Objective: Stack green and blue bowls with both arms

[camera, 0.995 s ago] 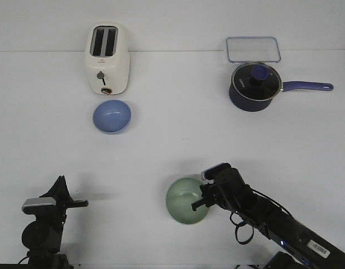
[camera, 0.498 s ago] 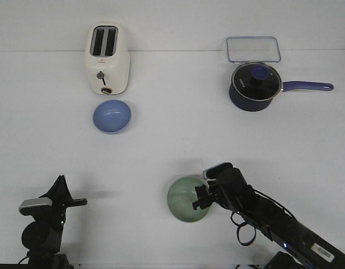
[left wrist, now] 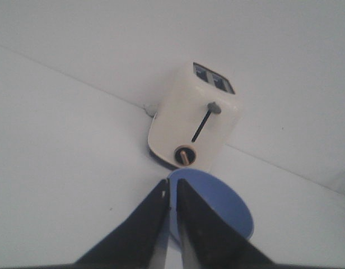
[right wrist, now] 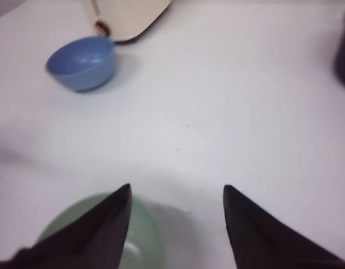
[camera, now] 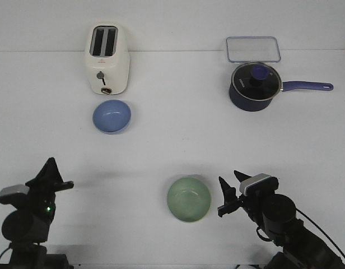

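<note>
The green bowl (camera: pixel 189 199) is round and smooth, with a soft dull look. It sits low in the middle of the front picture on the plain white table (camera: pixel 178 145). The right gripper (camera: pixel 231 197) is just beside it, not touching, its two pointy black fingers spread wide apart. The blue bowl (camera: pixel 112 116) is in the upper left, right below a cream toaster (camera: pixel 107 58) with rounded corners. The left gripper (camera: pixel 52 176) is in the lower left corner, its fingers almost together and holding nothing.
</note>
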You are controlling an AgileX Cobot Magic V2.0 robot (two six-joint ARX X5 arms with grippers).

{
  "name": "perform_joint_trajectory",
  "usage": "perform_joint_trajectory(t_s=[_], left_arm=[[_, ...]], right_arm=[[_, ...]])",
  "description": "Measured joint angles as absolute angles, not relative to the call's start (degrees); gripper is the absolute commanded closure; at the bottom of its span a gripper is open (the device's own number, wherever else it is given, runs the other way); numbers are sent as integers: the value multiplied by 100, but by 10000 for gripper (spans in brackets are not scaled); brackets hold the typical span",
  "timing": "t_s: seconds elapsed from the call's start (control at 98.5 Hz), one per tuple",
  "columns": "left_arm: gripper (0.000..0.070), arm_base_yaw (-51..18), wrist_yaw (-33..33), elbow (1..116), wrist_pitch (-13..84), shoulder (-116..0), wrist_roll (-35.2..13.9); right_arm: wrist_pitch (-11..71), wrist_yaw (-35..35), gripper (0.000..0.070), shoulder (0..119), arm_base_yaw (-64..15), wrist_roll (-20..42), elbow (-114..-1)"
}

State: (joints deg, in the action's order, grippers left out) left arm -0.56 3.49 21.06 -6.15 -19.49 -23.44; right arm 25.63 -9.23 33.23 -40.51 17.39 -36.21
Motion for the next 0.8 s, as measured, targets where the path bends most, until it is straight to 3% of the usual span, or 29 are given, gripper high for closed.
perform_joint_trajectory(t_s=[0.071,0.183,0.223,0.295,0.305,0.335,0.355,0.528,0.609,0.65,0.701,0.782,0.802], left_arm=[[652,-56,104,2827,-471,-2961,-2228],[396,-67,-360,3979,84,-4740,-2016],[343,-67,-517,4410,276,-5404,-1977],[330,-67,-701,5111,611,-6519,-1879],[330,-67,-731,5710,958,-7397,-1846],[330,-67,-733,5970,1114,-7741,-1835],[330,-67,-740,7137,1717,-9188,-1815],[330,-132,-742,7708,1890,-10278,-1789],[337,-183,-742,7708,1841,-10484,-1787],[372,-204,-742,7708,1787,-10551,-1785],[468,-220,-742,7708,1739,-10615,-1767],[683,-231,-742,7708,1732,-10659,-1747],[700,-231,-742,7708,1730,-10659,-1745]], right_arm=[[2578,-928,362,3323,-4051,1726,-3621],[2617,-926,362,3374,-4051,1682,-3621],[2615,-923,362,3389,-4051,1675,-3621],[2630,-928,362,3389,-4051,1671,-3621],[2633,-928,362,3389,-4051,1669,-3621],[2633,-928,362,3389,-4051,1669,-3621],[2633,-996,362,3389,-4051,1658,-3621],[2633,-1168,362,3389,-4051,1649,-3621],[2633,-1208,362,3389,-4051,1649,-3621],[2633,-1208,362,3389,-4051,1649,-3621],[2633,-1210,362,3389,-4051,1649,-3621],[2633,-1210,362,3389,-4051,1649,-3621],[2633,-1210,362,3389,-4051,1649,-3621]])
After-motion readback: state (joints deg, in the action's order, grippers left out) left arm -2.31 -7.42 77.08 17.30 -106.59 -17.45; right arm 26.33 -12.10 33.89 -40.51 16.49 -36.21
